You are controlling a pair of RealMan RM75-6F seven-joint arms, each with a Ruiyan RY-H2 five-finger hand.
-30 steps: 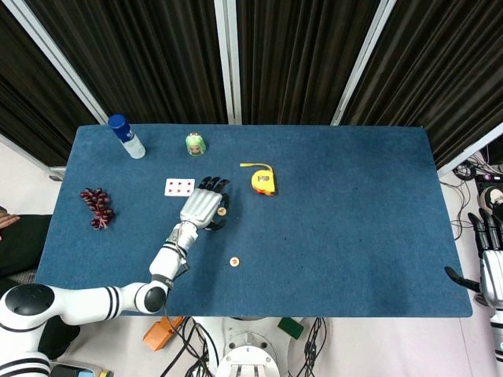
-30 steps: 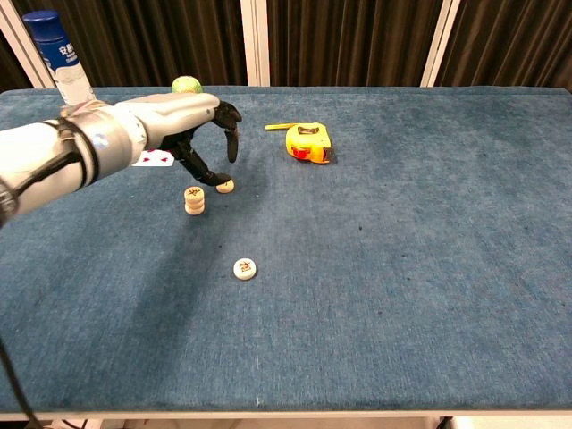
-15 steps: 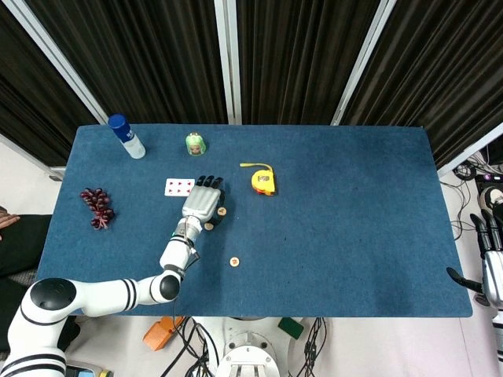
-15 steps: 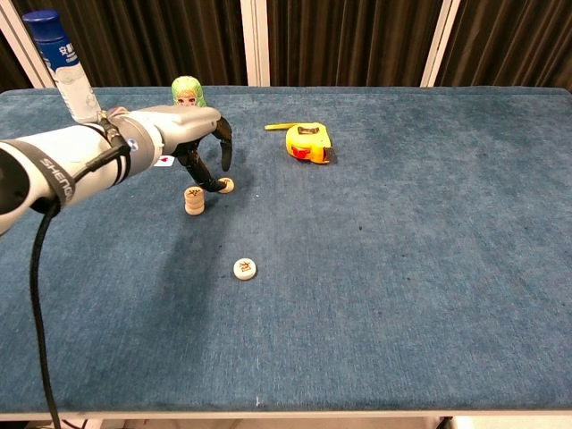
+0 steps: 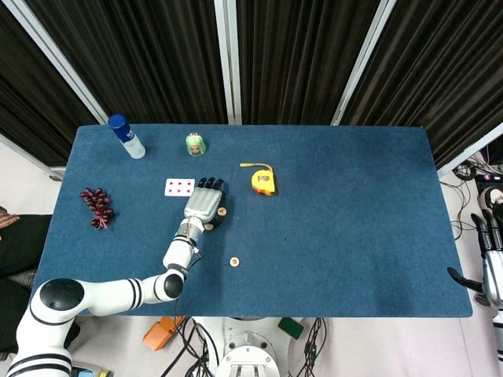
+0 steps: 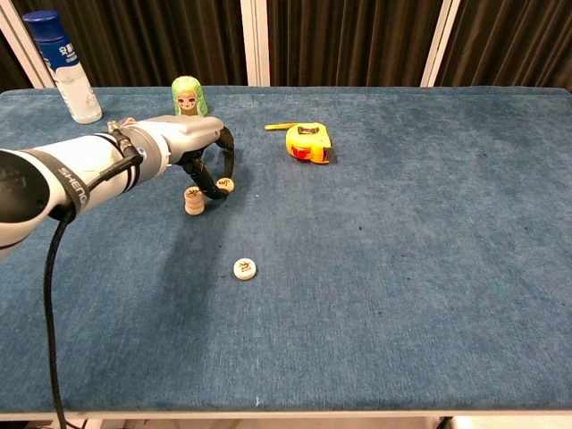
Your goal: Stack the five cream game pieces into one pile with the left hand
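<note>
Lowered since before, left hand (image 6: pixel 192 143) pinches a cream piece (image 6: pixel 225 185) — beside the pile (image 6: pixel 194 200).

short cream stack (image 6: pixel 194 200), one piece (image 6: pixel 225 185) beside, another (image 6: pixel 244 268) apart

From the head view we look almost straight down from high above, taking in the whole blue tabletop (image 5: pixel 354 220), the dark curtains (image 5: pixel 299 55) beyond its far edge and the floor around it. From the chest view we sit low at the near edge and look across the tabletop (image 6: pixel 402 268) toward those curtains (image 6: pixel 340 40), much closer to the surface. We see in both views the tape measure (image 5: pixel 263 181) (image 6: pixel 308 142), the spray can (image 5: pixel 126 136) (image 6: pixel 65 63) and the doll (image 5: pixel 196 144) (image 6: pixel 186 96).
</note>
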